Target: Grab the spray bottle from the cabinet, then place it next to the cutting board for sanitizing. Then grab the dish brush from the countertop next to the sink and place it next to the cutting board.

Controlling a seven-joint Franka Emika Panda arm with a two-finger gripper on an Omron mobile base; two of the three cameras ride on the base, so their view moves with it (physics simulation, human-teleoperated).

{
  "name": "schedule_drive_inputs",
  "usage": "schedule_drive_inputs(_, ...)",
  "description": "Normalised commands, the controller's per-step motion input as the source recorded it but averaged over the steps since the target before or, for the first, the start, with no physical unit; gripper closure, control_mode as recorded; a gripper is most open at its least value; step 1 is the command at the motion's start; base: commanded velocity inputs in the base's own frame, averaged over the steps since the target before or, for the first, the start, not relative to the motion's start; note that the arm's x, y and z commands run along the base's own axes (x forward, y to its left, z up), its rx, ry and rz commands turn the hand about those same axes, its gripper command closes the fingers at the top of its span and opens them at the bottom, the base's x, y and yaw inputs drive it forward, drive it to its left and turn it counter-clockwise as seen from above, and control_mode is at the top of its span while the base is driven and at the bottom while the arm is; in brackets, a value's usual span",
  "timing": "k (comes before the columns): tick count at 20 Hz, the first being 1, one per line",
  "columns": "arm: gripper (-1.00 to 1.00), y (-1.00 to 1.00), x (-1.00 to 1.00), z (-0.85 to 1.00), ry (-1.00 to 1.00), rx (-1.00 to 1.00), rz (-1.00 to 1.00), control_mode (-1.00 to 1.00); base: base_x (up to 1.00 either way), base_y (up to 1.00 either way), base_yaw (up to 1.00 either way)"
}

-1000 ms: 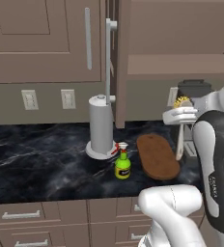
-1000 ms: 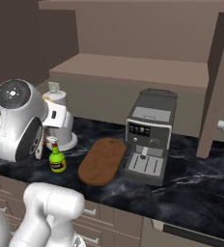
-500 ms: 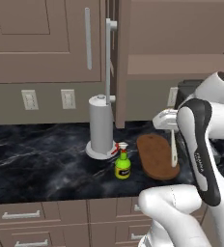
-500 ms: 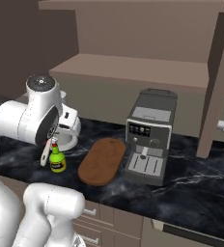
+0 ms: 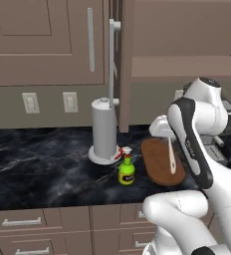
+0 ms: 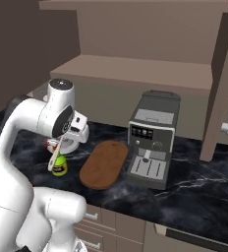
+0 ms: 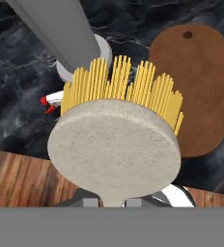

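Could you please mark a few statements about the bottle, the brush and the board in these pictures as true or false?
1. The spray bottle stands upright on the countertop, left of the cutting board in the left base view. True.
2. The dish brush lies flat on the counter beside the sink. False: it is up in the air, held at the gripper.
3. A coffee machine stands beside the cutting board. True.
4. The spray bottle lies on top of the cutting board. False: it stands on the counter beside it.
5. The paper towel holder has tipped over. False: it stands upright.
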Motion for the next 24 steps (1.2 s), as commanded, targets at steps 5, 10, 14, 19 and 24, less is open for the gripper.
schedule_drive_inputs(5,1.00,0.00,0.49,-0.43,0.16,0.00,0.00,-1.00,0.00,0.00,0.00)
schedule_drive_inputs(10,1.00,0.00,0.49,-0.38,0.12,0.00,0.03,-1.00,0.00,0.00,0.00)
schedule_drive_inputs(14,1.00,0.00,0.45,-0.35,0.08,0.00,0.11,-1.00,0.00,0.00,0.00)
schedule_drive_inputs(19,1.00,0.00,0.25,-0.37,0.01,0.00,0.11,-1.00,0.00,0.00,0.00)
schedule_drive_inputs(24,1.00,0.00,0.00,-0.43,-0.03,0.00,0.03,-1.00,0.00,0.00,0.00)
